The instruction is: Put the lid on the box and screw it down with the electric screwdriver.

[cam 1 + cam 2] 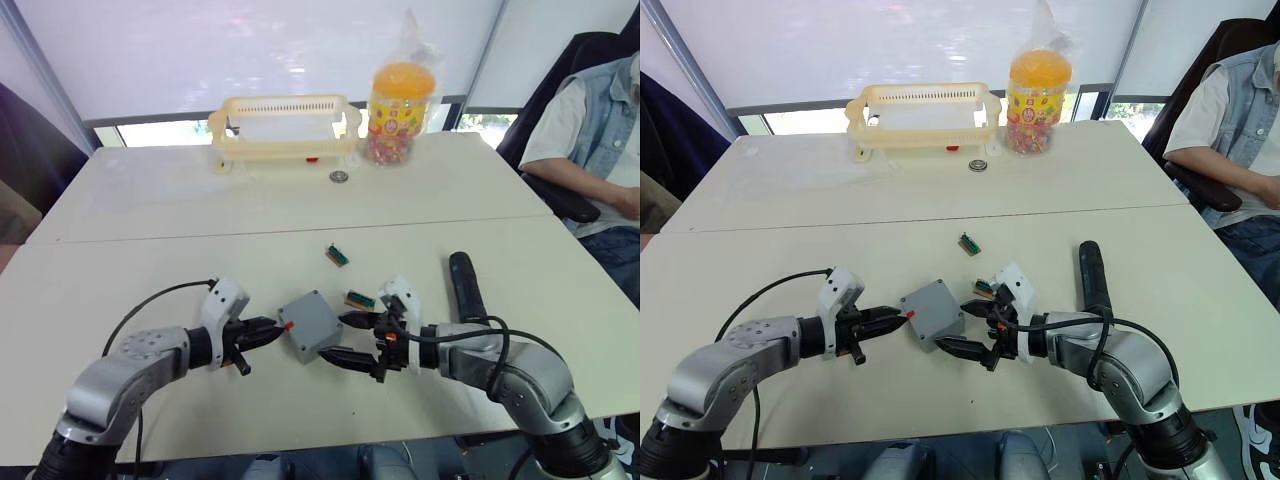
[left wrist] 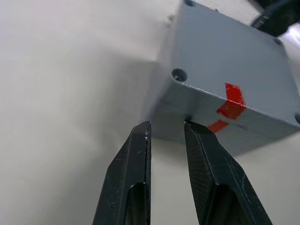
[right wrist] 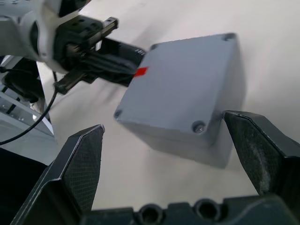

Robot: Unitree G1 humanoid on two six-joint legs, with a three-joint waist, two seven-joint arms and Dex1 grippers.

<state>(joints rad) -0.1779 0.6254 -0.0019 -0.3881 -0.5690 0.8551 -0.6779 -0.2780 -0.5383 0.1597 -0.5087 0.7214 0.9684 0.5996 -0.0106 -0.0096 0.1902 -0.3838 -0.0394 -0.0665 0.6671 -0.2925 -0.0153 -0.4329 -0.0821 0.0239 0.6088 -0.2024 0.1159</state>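
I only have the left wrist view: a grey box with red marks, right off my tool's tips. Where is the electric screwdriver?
Observer: The electric screwdriver lies on the table on the robot's right, beside the right forearm, in neither tool.
Operator: What is the right tool doing?
Observer: The right tool is open, its fingers spread at the right side of the box.
Operator: Anything loose near the box?
Observer: One small green-brown block lies just beyond the right tool, and a second block lies farther out.
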